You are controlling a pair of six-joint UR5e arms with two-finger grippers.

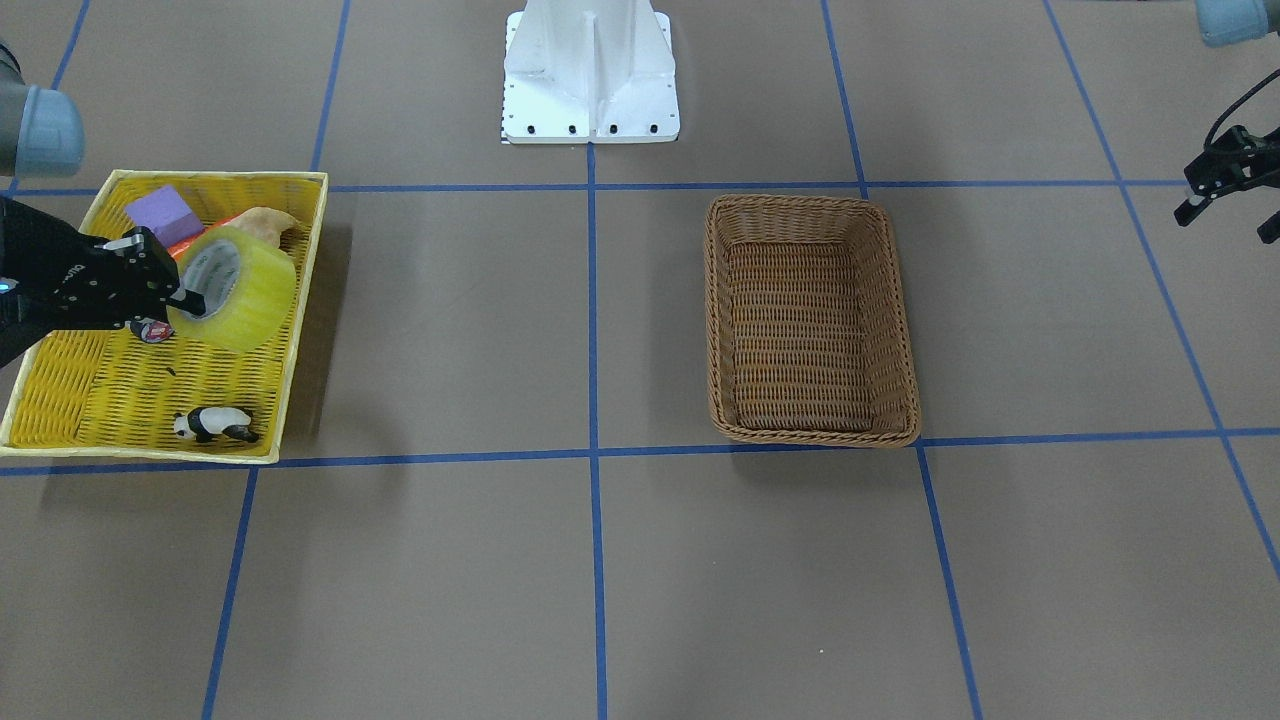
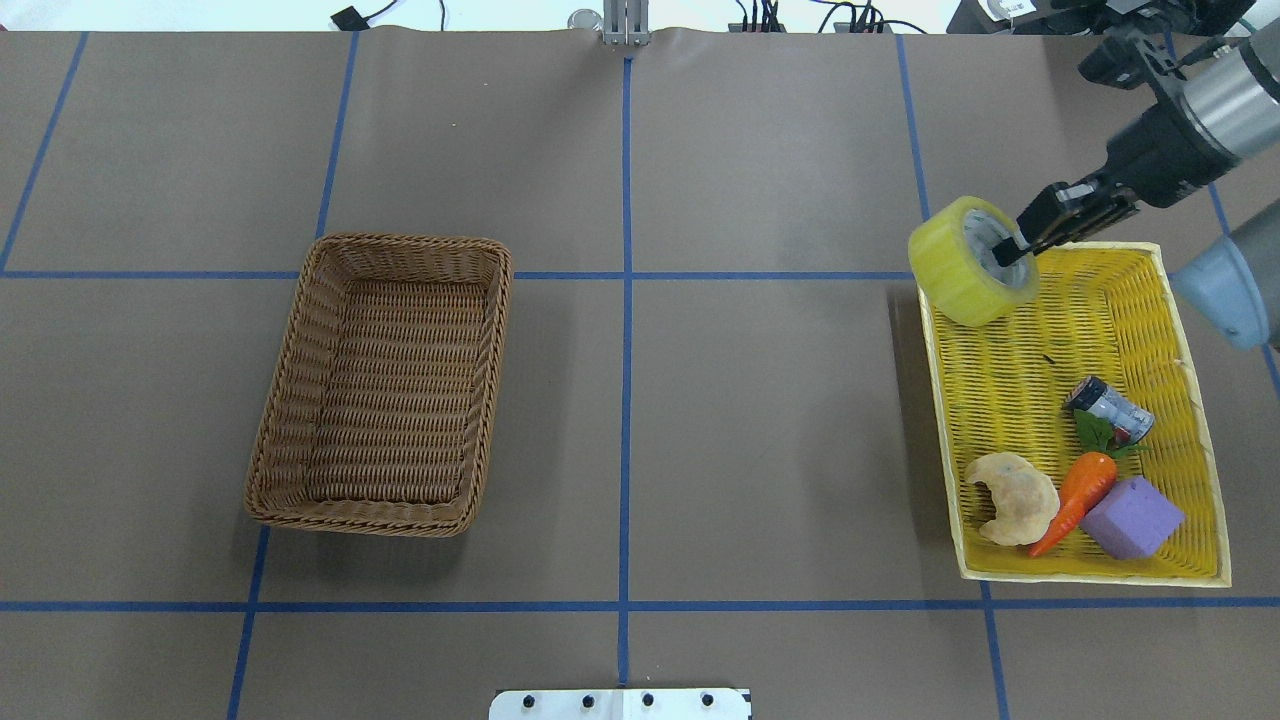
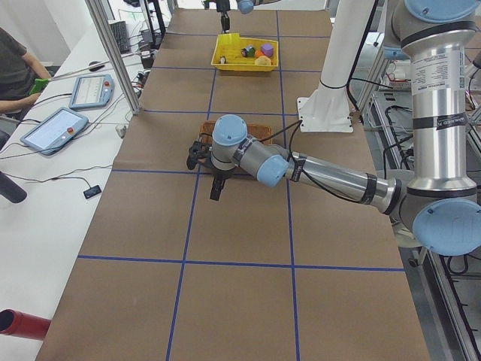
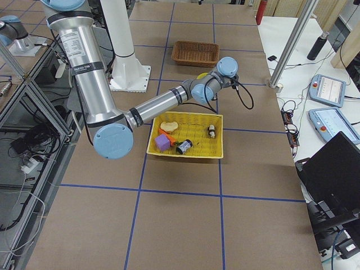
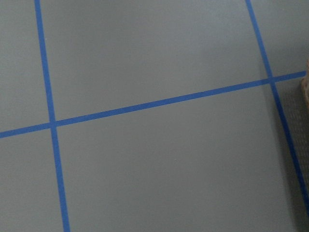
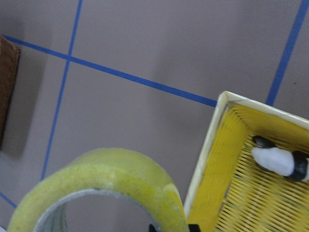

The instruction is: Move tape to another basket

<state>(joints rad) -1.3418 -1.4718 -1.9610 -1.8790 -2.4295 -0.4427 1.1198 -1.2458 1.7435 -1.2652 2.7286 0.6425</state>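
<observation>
Tape (image 2: 950,272) translucent yellow-green, whitish core

There are two woven containers on the table (image 2: 700,450) — one brown basket (image 2: 295,390) and one yellow tray (image 2: 1020,380). One roll of tape (image 2: 962,268) is in sight, along with one purple block (image 2: 1130,517), one carrot (image 2: 1078,493), one croissant (image 2: 1015,500), one small can (image 2: 1108,408) and one toy panda (image 1: 213,424) — six loose things in all. There are two hands as well: the left hand (image 1: 1228,220) and the right hand (image 2: 1022,246).
</observation>
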